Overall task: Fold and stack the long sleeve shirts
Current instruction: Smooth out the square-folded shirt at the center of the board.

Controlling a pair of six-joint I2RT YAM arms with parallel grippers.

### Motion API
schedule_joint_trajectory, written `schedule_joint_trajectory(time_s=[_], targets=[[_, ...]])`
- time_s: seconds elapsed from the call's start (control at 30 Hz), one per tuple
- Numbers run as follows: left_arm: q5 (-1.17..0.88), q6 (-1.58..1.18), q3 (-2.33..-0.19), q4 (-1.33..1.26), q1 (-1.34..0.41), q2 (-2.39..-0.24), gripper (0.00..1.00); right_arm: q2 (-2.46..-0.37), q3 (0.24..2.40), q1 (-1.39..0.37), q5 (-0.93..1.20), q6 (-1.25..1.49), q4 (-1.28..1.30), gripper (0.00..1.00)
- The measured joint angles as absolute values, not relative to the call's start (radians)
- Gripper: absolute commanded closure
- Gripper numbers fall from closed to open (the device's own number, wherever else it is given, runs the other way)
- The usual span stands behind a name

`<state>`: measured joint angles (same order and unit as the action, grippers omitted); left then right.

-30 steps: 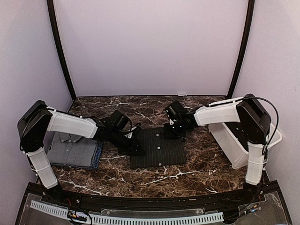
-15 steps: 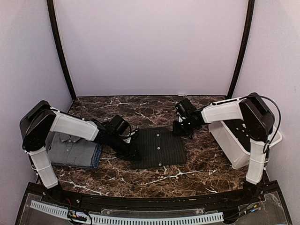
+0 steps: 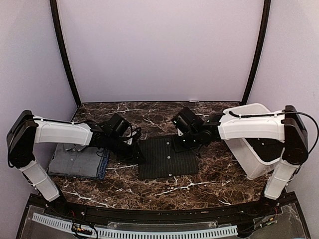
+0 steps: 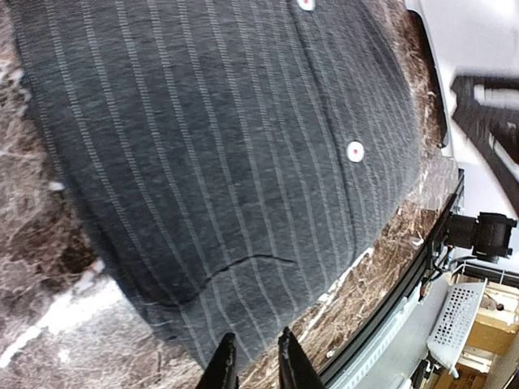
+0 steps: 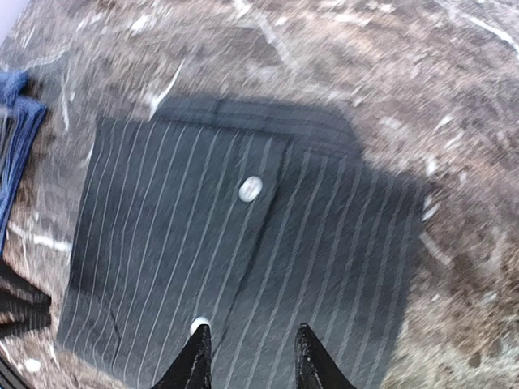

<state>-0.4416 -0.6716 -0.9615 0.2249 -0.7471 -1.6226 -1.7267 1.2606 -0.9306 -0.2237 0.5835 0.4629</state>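
Note:
A charcoal pinstriped long sleeve shirt point(image 3: 167, 158) lies folded into a flat rectangle at the middle of the marble table. It fills the left wrist view point(image 4: 227, 146) and the right wrist view point(image 5: 235, 243), pale buttons showing. My left gripper point(image 3: 140, 158) sits low at the shirt's near left corner. Its jaws point(image 4: 254, 363) stand a narrow gap apart over the cloth edge, with nothing pinched. My right gripper point(image 3: 179, 143) hovers over the far right edge, open point(image 5: 247, 356), nothing between its fingers. A folded grey shirt point(image 3: 74, 159) lies on a blue one point(image 3: 103, 168) at the left.
A white plastic tub point(image 3: 249, 155) stands at the right edge, under the right arm. The blue shirt's edge point(image 5: 15, 138) shows at the left of the right wrist view. The black front rail point(image 3: 159, 213) bounds the near side.
The right gripper drew back a little to the right, then came back left over the shirt's far edge. The left arm has drawn back to the left, its gripper staying at the shirt's left corner.

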Motion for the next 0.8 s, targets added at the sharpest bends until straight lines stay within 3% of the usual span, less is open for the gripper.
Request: schedule_joint_trajectory(time_s=[0.4, 0.8], targets=[[-0.424, -0.693, -0.919, 0.239, -0.682, -1.621, 0.77, -1.830, 1.180, -1.095, -0.223, 0.684, 0.493, 0.66], [-0.428, -0.693, -0.884, 0.213, -0.682, -1.621, 0.60, -1.755, 1.159, -1.105, -0.252, 0.724, 0.533, 0.61]])
